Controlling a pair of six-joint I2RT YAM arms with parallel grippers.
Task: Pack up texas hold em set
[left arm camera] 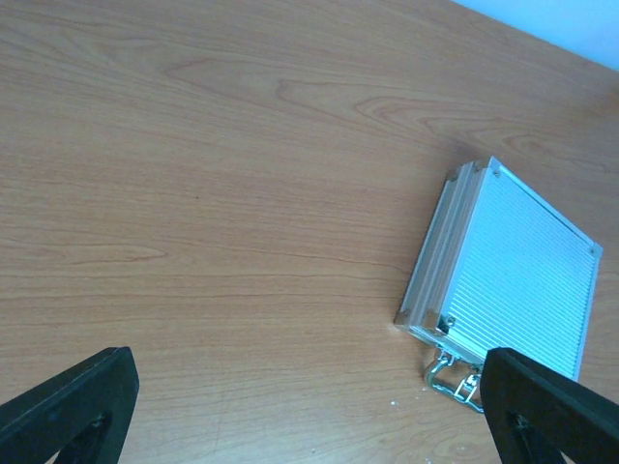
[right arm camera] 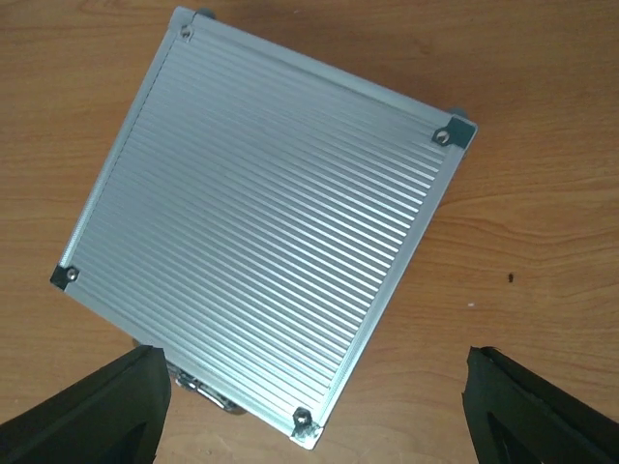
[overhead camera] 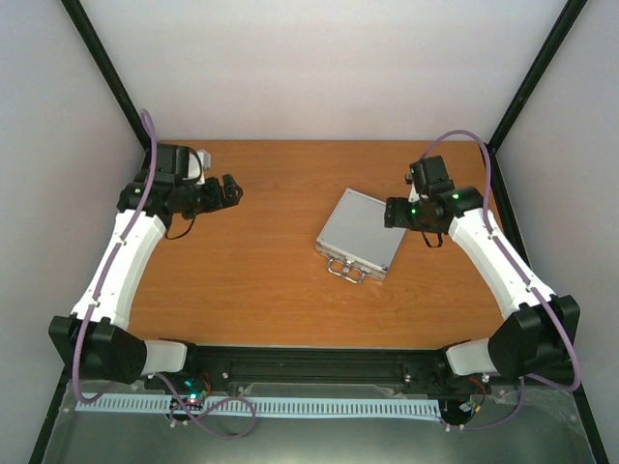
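The silver ribbed aluminium case (overhead camera: 361, 232) lies flat and closed on the wooden table, its metal handle (overhead camera: 345, 272) turned toward the arms. My right gripper (overhead camera: 395, 213) hovers over the case's right edge with its fingers spread wide and nothing between them; in the right wrist view the case (right arm camera: 261, 232) fills the frame below its dark fingertips (right arm camera: 87, 411). My left gripper (overhead camera: 230, 189) is open over bare wood at the far left, well away from the case (left arm camera: 513, 275). No cards, chips or tokens show.
The wooden table (overhead camera: 251, 271) is walled by white panels at the back and sides, with black frame posts in the corners. A black rail and a white cable strip (overhead camera: 261, 406) run along the near edge between the arm bases.
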